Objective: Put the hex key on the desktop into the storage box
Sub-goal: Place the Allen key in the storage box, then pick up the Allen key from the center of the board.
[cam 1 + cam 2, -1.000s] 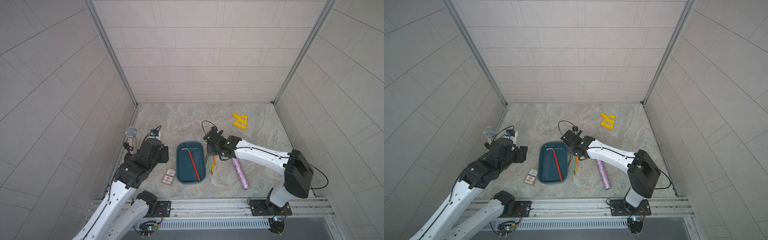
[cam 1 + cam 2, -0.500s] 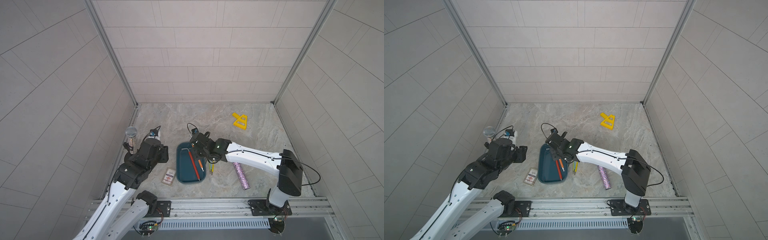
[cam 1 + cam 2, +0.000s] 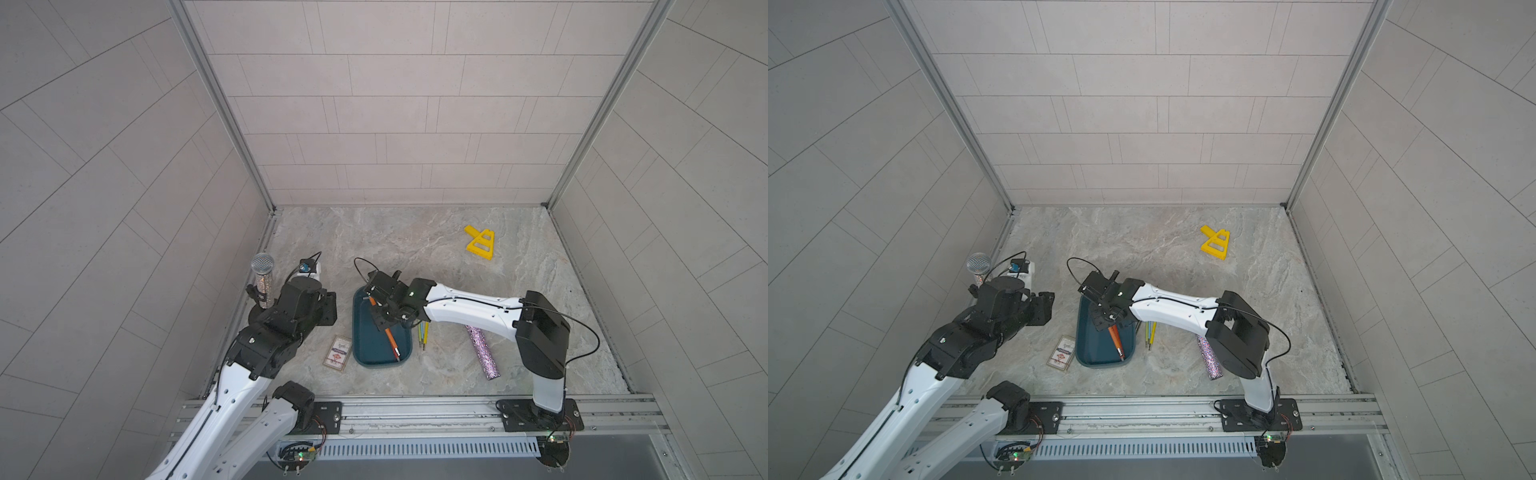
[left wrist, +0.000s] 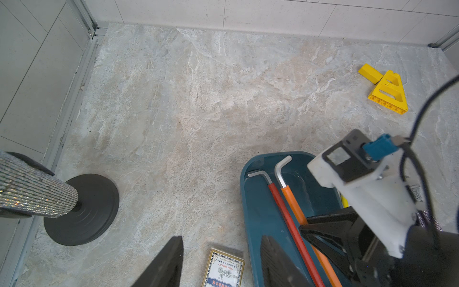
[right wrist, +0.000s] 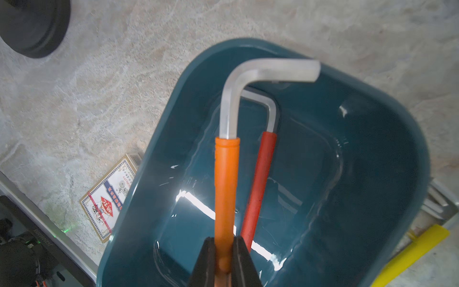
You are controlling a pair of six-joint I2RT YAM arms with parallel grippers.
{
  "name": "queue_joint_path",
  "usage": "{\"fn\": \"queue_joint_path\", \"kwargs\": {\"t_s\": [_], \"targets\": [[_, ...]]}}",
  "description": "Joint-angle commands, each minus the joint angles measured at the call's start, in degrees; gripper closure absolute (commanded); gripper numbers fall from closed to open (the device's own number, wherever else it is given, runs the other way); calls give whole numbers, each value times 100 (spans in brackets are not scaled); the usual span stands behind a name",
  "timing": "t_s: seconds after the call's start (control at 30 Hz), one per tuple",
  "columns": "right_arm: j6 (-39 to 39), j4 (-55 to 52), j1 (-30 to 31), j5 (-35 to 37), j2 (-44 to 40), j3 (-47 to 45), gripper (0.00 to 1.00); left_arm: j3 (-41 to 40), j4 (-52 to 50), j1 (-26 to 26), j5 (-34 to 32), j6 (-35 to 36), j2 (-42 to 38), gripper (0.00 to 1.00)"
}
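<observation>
Arms stretch out: right pincer (image 5: 224,249) pinches orange hex key (image 5: 227,179) over the box (image 5: 397,129); left pincer (image 4: 221,256) stands spread nearby.

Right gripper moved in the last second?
Yes. In a top view the right gripper, shut on the orange hex key, has shifted from beside the storage box, on the yellow hex keys' side, to above it.

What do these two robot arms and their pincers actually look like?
The left arm and right arm have glossy white shells, black joints and black bases bolted to a silver rail. Thin black cables loop along them. The left pincer and right pincer have black wedge-shaped fingers. A white wrist block carries a blue plug.
</observation>
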Motion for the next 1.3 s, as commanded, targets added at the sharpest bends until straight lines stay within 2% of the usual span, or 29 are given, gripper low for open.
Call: {"fn": "queue_joint_path", "kwargs": {"t_s": [0.0,0.53,0.67,0.87,1.03,1.27], "targets": [[103,-276,15,-128,198,192,100,-62,5,34,-74,37,-53,43],[315,-547,-231,-480,918,511,100,-55,16,34,-48,35,-57,43],[332,-572,-240,-416,915,502,83,-63,14,33,-54,36,-65,43],[336,-590,-250,-372,854,485,73,-60,14,34,-50,32,-53,43],[315,-593,-255,-121,556,413,60,-61,25,33,-41,35,-52,43],[422,-206,-258,964,-693,-322,59,-71,34,34,-4,44,-61,43]]}}
